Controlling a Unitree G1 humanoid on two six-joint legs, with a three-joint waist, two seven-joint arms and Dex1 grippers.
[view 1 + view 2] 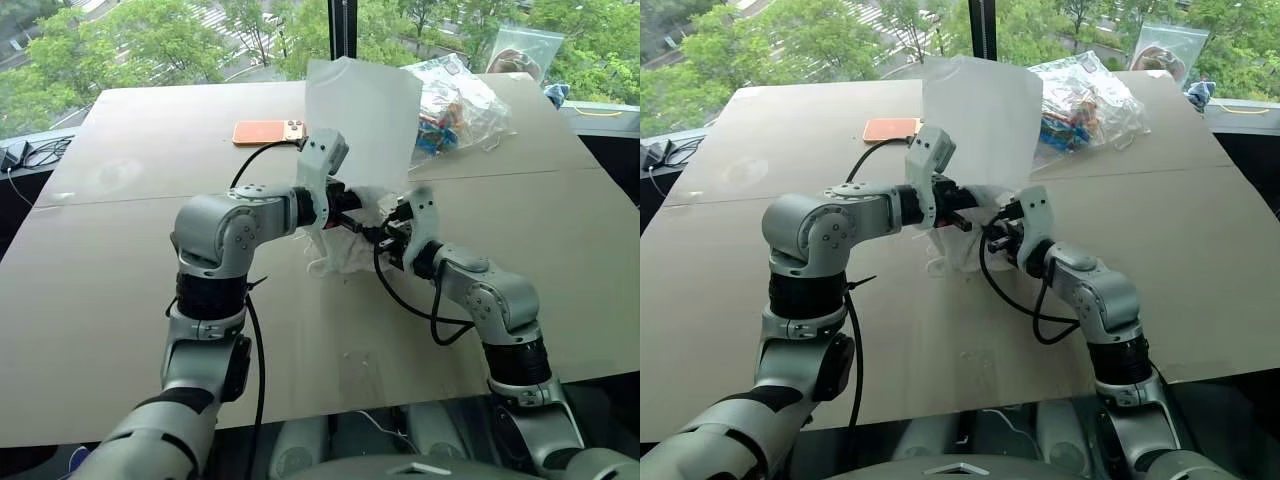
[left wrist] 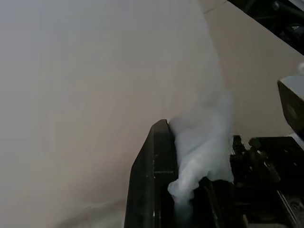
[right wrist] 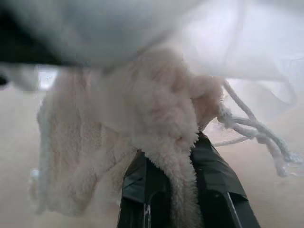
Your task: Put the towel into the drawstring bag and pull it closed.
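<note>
Towel (image 3: 161, 142) hangs pinched between the closed fingers of the right gripper (image 1: 392, 235), over the middle of the table (image 1: 100, 300), its fluffy folds drooping at the bag's mouth. Bag (image 1: 362, 110), thin and white, stands lifted above both grippers, its bunched lower edge clamped in the left gripper (image 1: 345, 215), whose fingers are tightly closed on the fabric. White cords (image 3: 251, 128) trail from the mouth beside the towel. Further back, near the far edge, lies an orange phone (image 1: 268, 131); a clear plastic bag (image 1: 460, 105) of colourful things sits toward the far right corner.
</note>
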